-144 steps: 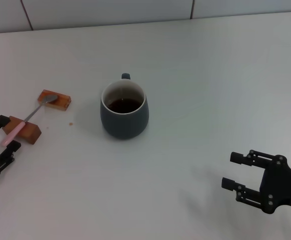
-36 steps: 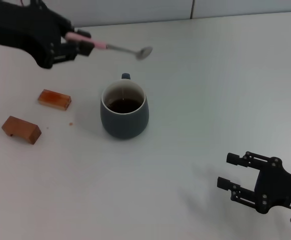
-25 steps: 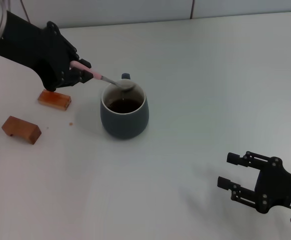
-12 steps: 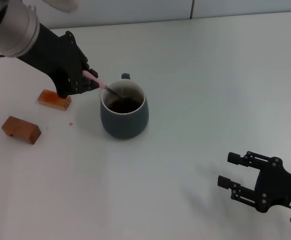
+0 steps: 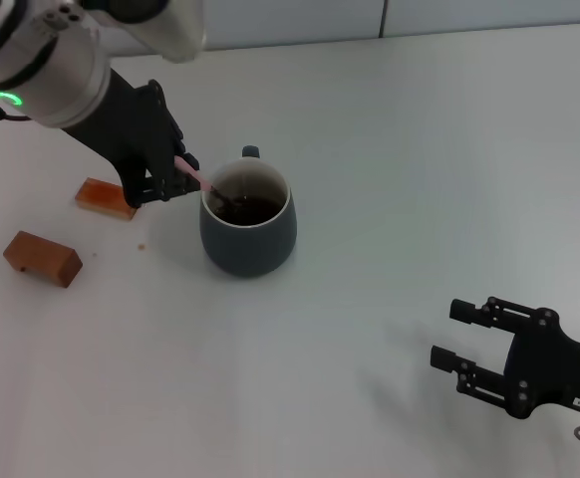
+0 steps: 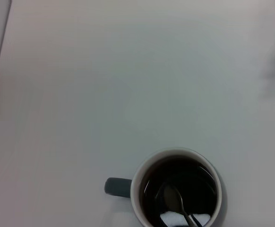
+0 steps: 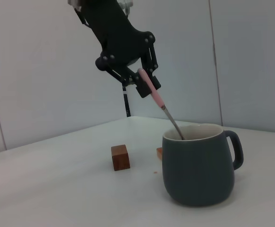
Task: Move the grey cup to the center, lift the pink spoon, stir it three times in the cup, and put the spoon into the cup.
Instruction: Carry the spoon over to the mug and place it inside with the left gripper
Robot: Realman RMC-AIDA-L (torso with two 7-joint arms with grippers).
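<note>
Grey cup [image 5: 248, 224] stands upright on the white table [image 5: 420, 179], just beside and below the left gripper [image 5: 177, 171], on the side its fingertips point toward. Its small loop handle faces away from the robot, and dark brown liquid fills the white inside. Seen from the left wrist, the cup [image 6: 175, 187] lies directly ahead of the jaws, with the metal bowl of the pink spoon [image 6: 173, 198] sunk in the liquid.

Between the left jaws sits the pale pink handle of the spoon [image 5: 192, 176]; the jaws are closed narrowly around it. From that grip the spoon slopes downward and outward, its silver neck crossing the near rim of the cup and its bowl dipped in the drink. In the right wrist view the same hold shows from the side: the black gripper [image 7: 144, 82] pinches the upper end of the handle, and the spoon [image 7: 158, 104] runs at a slant down into the cup [image 7: 199, 165].

Behind the left jaws, on the side away from the cup, two brown wooden blocks rest on the table: one [image 5: 104, 197] partly under the gripper body, the other [image 5: 41, 258] farther off toward the robot.

The right gripper [image 5: 464, 339] hangs well apart from the cup, low over the table near the robot, its jaws spread wide with nothing between them.
</note>
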